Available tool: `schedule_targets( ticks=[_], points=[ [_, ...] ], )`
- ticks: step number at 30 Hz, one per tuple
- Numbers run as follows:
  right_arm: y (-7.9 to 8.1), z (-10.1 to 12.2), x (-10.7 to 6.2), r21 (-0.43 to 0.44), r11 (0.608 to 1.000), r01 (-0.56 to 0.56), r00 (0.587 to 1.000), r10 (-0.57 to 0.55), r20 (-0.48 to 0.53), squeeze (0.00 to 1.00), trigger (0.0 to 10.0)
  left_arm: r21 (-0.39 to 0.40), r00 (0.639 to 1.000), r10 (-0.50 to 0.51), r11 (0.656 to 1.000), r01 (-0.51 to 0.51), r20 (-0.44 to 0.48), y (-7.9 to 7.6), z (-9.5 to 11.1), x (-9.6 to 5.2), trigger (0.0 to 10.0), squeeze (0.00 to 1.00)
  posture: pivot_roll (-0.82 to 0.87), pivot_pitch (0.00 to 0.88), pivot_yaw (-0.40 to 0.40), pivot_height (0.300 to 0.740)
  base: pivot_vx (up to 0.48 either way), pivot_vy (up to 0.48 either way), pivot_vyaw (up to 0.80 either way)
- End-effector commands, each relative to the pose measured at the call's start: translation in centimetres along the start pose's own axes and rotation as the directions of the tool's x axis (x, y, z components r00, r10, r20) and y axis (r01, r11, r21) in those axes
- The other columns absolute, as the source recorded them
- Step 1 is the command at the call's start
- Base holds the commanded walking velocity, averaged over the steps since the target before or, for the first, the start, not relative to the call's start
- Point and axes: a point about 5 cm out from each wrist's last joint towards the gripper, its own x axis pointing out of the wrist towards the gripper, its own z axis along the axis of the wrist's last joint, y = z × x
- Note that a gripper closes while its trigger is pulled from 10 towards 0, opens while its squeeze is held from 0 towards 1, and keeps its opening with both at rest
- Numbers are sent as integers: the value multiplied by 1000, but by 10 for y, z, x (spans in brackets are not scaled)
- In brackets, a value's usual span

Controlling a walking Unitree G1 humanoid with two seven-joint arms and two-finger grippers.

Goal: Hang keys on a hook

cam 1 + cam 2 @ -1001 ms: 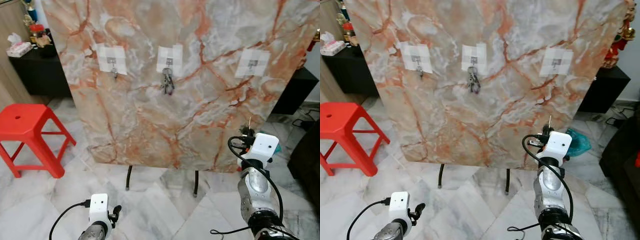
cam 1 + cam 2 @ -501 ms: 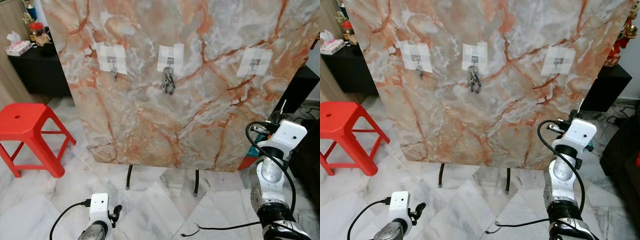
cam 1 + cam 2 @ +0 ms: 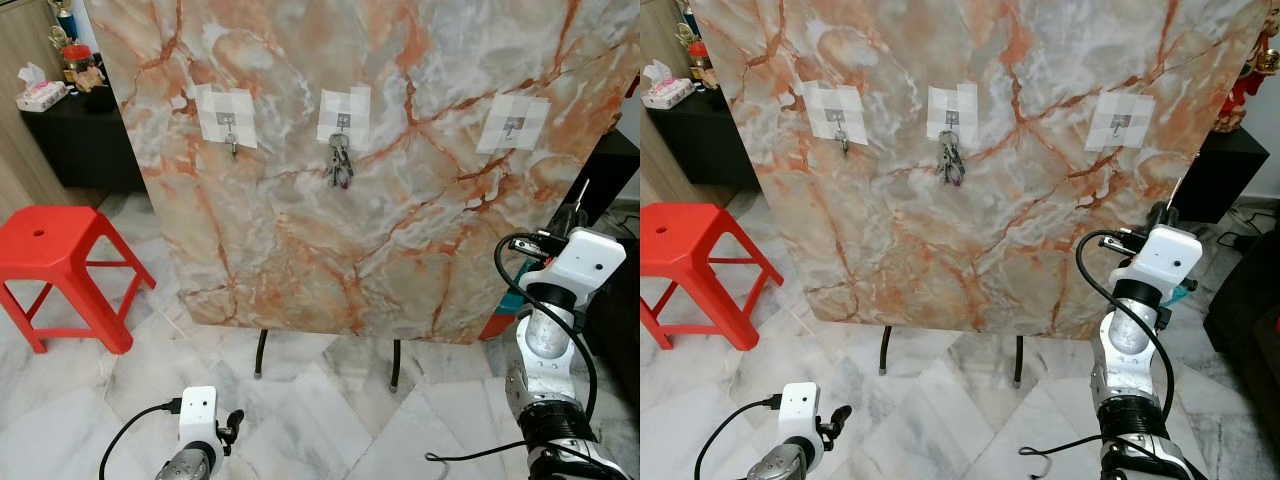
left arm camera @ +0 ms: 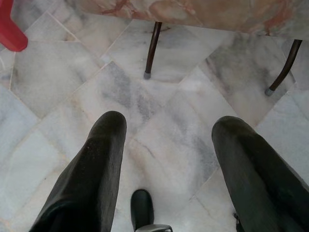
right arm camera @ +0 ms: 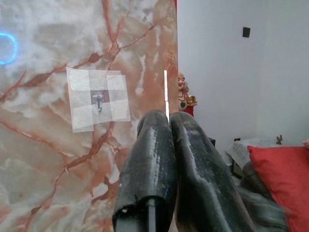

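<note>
Raised at the right of the scene, the right gripper (image 5: 168,126) points up toward the right edge of the marble-patterned board (image 3: 330,230), its 2 black fingers (image 5: 149,159) pressed together with no gap between them and a thin pale rod held in their grip. The rod (image 5: 166,94) stands up just past the fingertips. The white wrist housing (image 3: 583,260) of the right arm sits low beside the board's right edge, with a black cable (image 3: 503,275) looping from it.

The bunch of keys (image 3: 338,164) hangs on the middle hook (image 3: 342,121) of 3 hooks, each fixed to the board under a square of pale tape. The left hook (image 3: 229,125) has a small dark item hanging from it, too small to identify. The right hook (image 3: 513,126) is bare and appears in the right wrist view (image 5: 99,101) close to the closed fingers, to their left.

The left gripper (image 4: 166,128) hangs low at the near left, over the white marble floor (image 3: 90,400), with its 2 fingers (image 4: 99,164) spread wide and holding nothing. Between them the floor tiles and 2 of the board's thin dark legs (image 4: 152,48) are visible.

A red plastic stool (image 3: 55,260) stands on the floor left of the board. Behind it, at the far left, a dark cabinet (image 3: 75,140) carries a tissue box (image 3: 40,95). A red cushion (image 5: 280,179) lies at the far right in the right wrist view.
</note>
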Motion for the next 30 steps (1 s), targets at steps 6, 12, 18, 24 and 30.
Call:
schedule_targets(
  ticks=[6,12,18,24,30],
  points=[
    [3,2,1,31,1000,3,1000,-2,-5,0,10000,-2,1000,-4,1000,4,-20,-1,-4,-1,10000,0,-13,0,-43,740,0,0,0],
    [5,3,1,38,999,-2,1000,2,-5,0,10000,-4,1000,0,1000,0,-20,0,-4,-1,10000,0,-15,0,-43,740,41,0,0],
    [5,3,2,39,999,-7,1000,7,-11,0,10000,-3,1000,-3,1000,3,-17,-1,-3,0,10000,0,-14,0,-44,740,247,0,0],
    [7,2,2,44,999,-19,1000,20,-20,0,10000,-12,1000,2,1000,-2,-16,0,-2,0,10000,0,-15,0,-43,740,262,0,0],
    [10,2,1,51,998,-26,999,27,-22,0,10000,-12,1000,4,1000,-4,-14,0,-2,0,10000,0,-13,0,-43,740,284,0,0]
  ],
)
